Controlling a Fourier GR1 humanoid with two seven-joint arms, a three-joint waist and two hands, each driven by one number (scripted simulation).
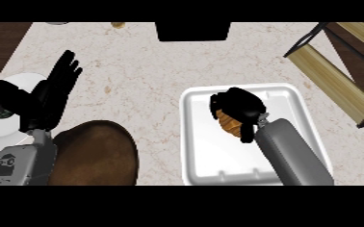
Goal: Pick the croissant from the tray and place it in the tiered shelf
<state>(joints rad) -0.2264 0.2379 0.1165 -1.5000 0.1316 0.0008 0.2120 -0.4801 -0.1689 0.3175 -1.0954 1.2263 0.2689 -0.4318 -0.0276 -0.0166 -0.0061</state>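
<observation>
Partly hidden beneath the curled fingers of the right hand [240,107], the croissant [229,122] is gripped over the white tray [206,163], while the left hand [55,89] is held open, fingers straight, near the counter's [142,67] left edge.

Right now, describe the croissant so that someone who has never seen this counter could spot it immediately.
Find the white tray on the pale counter, right of the round brown board. In the tray's upper half, the right hand curls round the croissant. It is the only golden-brown thing in the tray, peeking from under black fingers.
</observation>
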